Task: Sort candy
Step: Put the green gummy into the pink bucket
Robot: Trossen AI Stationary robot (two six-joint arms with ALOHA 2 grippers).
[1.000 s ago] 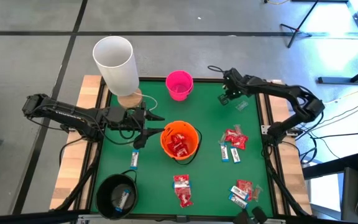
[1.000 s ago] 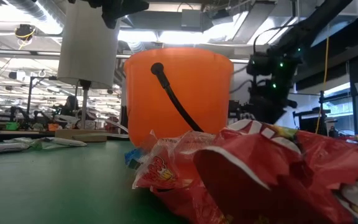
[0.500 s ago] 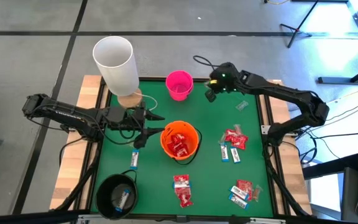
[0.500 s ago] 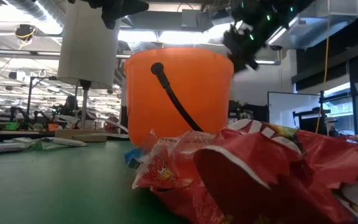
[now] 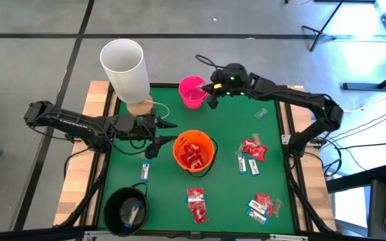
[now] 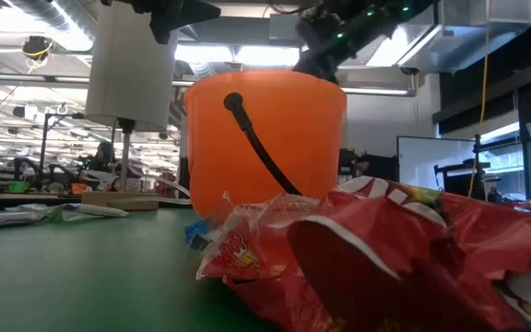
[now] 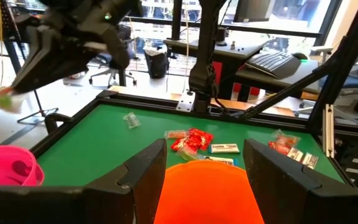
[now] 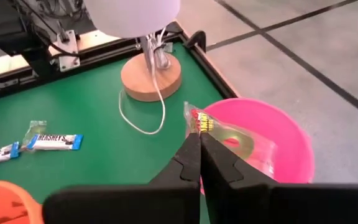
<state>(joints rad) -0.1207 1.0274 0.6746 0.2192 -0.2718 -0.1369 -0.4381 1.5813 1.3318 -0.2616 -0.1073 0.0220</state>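
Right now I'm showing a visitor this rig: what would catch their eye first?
Probably the right gripper, shut on a clear-wrapped candy right at the pink bucket at the table's far edge. Next, the orange bucket mid-table, full of red packets, with the open left gripper beside it, and the tall white lamp at the far left corner.

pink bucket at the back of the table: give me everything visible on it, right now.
The small bright pink plastic bucket stands upright on the green mat, at the back edge near the middle, beside the wooden lamp base. It is round and open-topped, with something pale lying inside. The right gripper hovers at its rim, shut on a clear-wrapped candy with a yellow and red label, which hangs over the rim. No contact between gripper and bucket is visible.
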